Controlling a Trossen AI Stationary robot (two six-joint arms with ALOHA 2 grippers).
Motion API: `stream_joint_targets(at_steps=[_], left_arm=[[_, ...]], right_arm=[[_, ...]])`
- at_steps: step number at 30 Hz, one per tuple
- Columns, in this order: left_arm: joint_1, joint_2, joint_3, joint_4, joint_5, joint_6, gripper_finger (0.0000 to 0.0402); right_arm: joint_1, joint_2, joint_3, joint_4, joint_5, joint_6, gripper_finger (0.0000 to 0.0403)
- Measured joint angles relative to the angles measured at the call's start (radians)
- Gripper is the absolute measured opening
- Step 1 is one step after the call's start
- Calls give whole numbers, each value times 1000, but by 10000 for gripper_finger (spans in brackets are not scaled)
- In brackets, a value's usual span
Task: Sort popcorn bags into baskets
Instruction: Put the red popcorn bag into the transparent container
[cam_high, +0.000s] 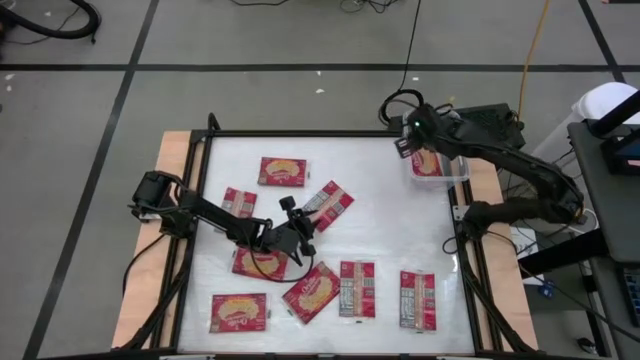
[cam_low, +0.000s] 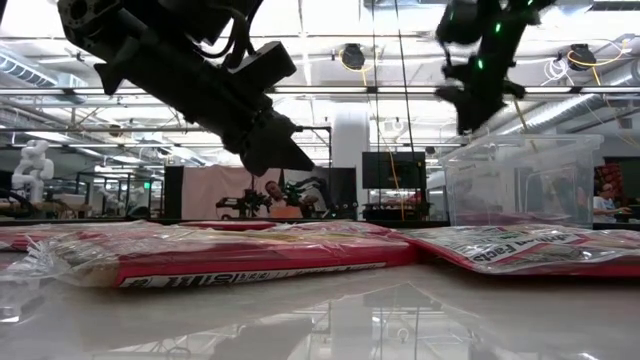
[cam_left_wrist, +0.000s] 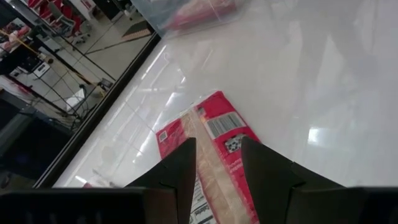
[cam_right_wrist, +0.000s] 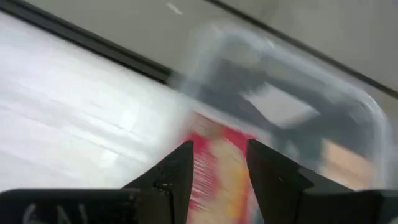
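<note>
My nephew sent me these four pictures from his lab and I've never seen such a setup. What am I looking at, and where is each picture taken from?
They show two robot arms at a white table. One picture looks straight down from above, one looks level from the tabletop, and two come from cameras on the arms' wrists.

Red popcorn bags lie scattered on the table, for example one near the far edge and one near the front. A clear plastic basket sits at the far right corner with a bag inside.

The left gripper hangs mid-table, open, with a bag lying in front of its fingers. The right gripper is above the basket, open. Neither gripper holds anything.
</note>
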Motion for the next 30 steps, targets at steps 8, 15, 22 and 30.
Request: stream_joint_targets(at_steps=[8,15,22,30], left_arm=[[43,0,0,-33,51,-24,131],[54,-22,0,-189,179,-173,136],[11,-57,2,-292,325,-149,190],[-3,-43,-1,-242,364,39,244]], right_arm=[[267,-123,-165,388,-140,-63,141],[585,-110,-395,724,-141,-201,141],[822,-25,-498,894,-62,-177,141],[976,97,-513,1089,53,-143,141]])
